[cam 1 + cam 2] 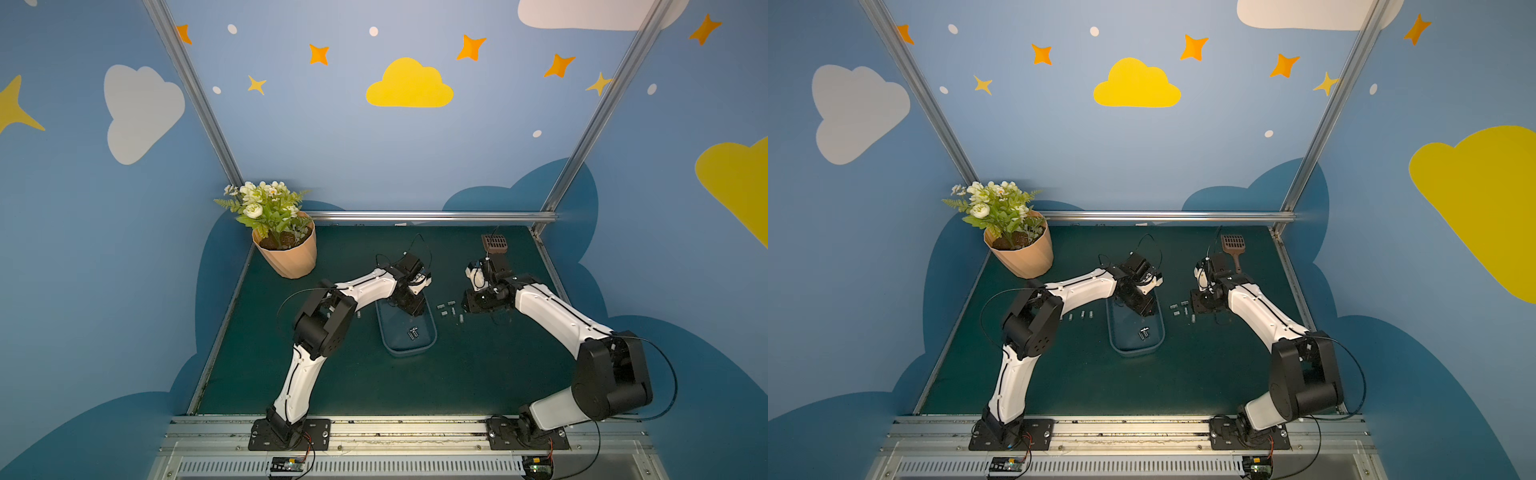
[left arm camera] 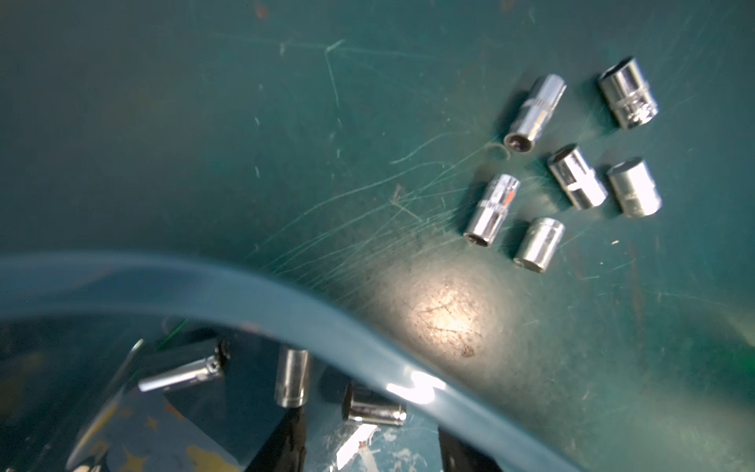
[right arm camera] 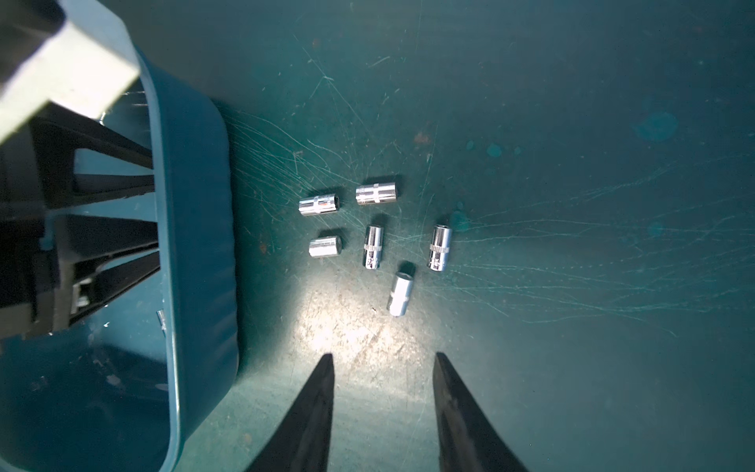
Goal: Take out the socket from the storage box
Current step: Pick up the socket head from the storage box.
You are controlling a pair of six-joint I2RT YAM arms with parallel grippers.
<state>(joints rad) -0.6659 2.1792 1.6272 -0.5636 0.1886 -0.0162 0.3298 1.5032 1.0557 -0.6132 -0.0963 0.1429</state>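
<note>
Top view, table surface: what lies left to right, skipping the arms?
Peach ribbed flowerpot, short row of chrome sockets, see-through bluish storage box, cluster of chrome sockets, brown slotted plastic scoop.

I've got six sockets (image 2: 576, 177) loose on the scratched tabletop (image 2: 245, 143), upper right of frame. The storage box (image 2: 265, 294) rim curves across lower left, three more sockets (image 2: 292, 378) inside, left tool (image 2: 367, 423) fingers apart.

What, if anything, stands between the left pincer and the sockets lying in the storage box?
Nothing visible. The left pincer hangs open over the far end of the storage box; three sockets lie loose on its floor toward the near end, with only bare floor between. No lid covers the box.
</note>
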